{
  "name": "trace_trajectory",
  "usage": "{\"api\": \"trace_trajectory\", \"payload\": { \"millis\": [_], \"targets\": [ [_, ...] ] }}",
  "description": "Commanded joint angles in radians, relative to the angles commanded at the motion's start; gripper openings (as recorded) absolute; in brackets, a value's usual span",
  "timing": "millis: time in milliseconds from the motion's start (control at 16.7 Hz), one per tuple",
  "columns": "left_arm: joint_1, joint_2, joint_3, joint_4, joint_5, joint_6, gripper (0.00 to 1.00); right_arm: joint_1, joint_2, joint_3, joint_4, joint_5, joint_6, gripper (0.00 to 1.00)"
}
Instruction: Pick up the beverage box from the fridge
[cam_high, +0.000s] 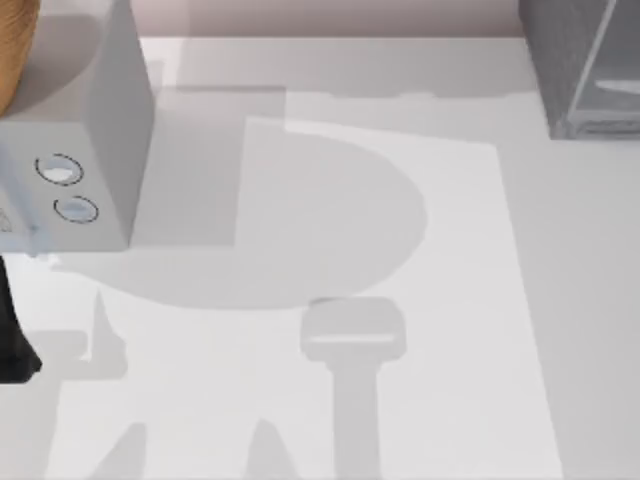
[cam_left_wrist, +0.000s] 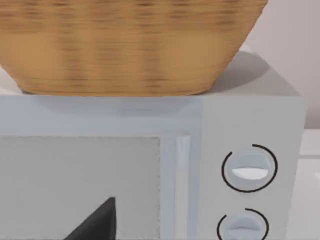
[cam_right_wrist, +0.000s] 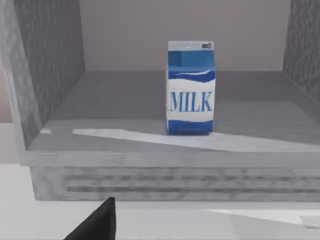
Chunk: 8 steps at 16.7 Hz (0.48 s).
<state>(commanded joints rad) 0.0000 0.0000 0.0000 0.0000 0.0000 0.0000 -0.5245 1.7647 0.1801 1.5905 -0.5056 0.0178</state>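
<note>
1. Top view: the white table (cam_high: 470, 330) takes up most of the frame, crossed by broad grey shadows.
2. The fridge (cam_high: 585, 70) stands at the table's far right corner, a dark-grey cabinet with a glassy panel and pale frame edges. In the right wrist view its open compartment (cam_right_wrist: 150, 100) has speckled grey side walls, a pale back wall and a grey floor above a ribbed base strip.
3. A lighter grey box (cam_high: 85, 130) with two round dials (cam_high: 60, 170) stands at the far left. In the left wrist view it shows a pale door panel (cam_left_wrist: 75, 185).
4. A woven tan basket (cam_left_wrist: 130, 45) sits on top of that box.
5. The beverage box (cam_right_wrist: 191, 87), a blue carton with white patches lettered MILK, stands upright on the fridge floor, apart from both side walls.
6. One black fingertip of the right gripper (cam_right_wrist: 97, 222) shows outside the fridge, well short of the carton; whether its fingers are apart or together I cannot tell.
7. One black fingertip of the left gripper (cam_left_wrist: 97, 222) faces the box's door; likewise, I cannot tell.
</note>
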Motion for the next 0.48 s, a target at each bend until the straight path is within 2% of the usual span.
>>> {"api": "trace_trajectory", "payload": {
  "millis": [480],
  "targets": [
    [0.000,0.000,0.000,0.000,0.000,0.000,1.00,0.001,0.040,0.014,0.022,-0.003,-0.001,1.00]
  ]
}}
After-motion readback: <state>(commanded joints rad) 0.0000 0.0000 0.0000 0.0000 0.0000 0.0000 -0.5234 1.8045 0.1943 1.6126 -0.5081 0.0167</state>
